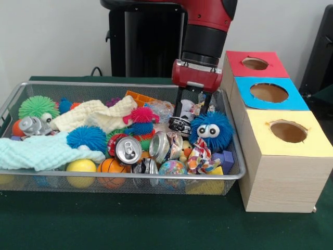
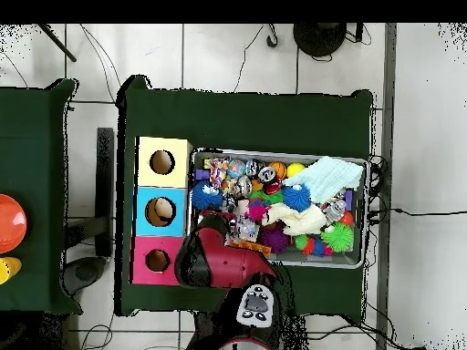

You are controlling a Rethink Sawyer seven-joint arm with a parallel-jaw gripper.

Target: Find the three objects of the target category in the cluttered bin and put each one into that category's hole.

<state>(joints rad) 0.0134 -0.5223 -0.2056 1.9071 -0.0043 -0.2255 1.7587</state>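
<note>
The wire-mesh bin (image 1: 130, 84) is full of clutter and also shows in the overhead view (image 2: 365, 211). My gripper (image 1: 193, 119) hangs from the red wrist over the bin's right part, with its fingers apart and reaching down into the clutter. A crushed dark can (image 1: 180, 125) lies at the tip of one finger (image 1: 180, 107), and a blue fuzzy ball with eyes (image 1: 210, 130) sits beside the other. Nothing is lifted. The red-topped hole (image 1: 255, 63) is on the wooden box right of the bin, farthest back; in the overhead view it (image 2: 157, 261) lies beside the arm, which hides the gripper.
Blue-topped (image 1: 269, 92) and yellow-topped (image 1: 288, 131) holes sit in front of the red one. The bin holds silver cans (image 1: 128, 150), spiky balls (image 1: 86, 137), cloths (image 1: 41, 152), a small basketball (image 1: 111, 166) and foam blocks. The black pedestal (image 1: 145, 41) stands behind.
</note>
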